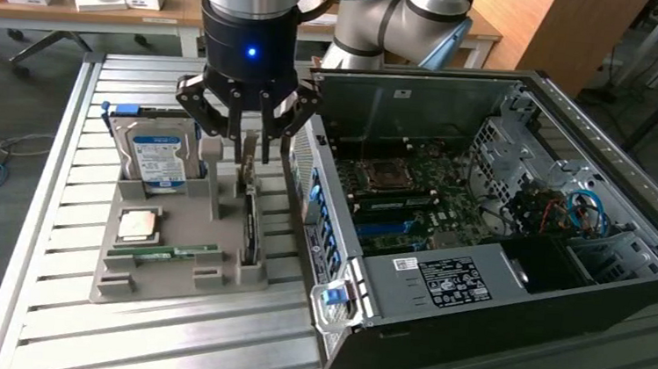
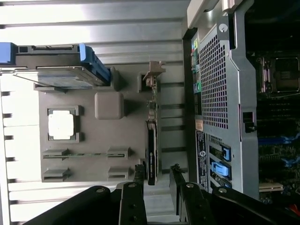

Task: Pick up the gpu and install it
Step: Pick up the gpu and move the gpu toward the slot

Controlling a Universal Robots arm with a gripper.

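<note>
Slatted metal bench (image 1: 176, 331), hand (image 1: 254, 157) partly open and empty above upright gpu (image 1: 251, 222), blue-labelled hard drive (image 1: 157, 158) nearby

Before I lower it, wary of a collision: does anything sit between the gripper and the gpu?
Nothing visible does. The open gripper hangs directly above the gpu, which stands on edge in the gray holder.

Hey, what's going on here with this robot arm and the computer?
The gripper hangs open above the gpu, which stands on edge in a slot of the gray parts tray. It isn't holding anything. The open computer case sits beside the tray, with the card not yet installed.
</note>
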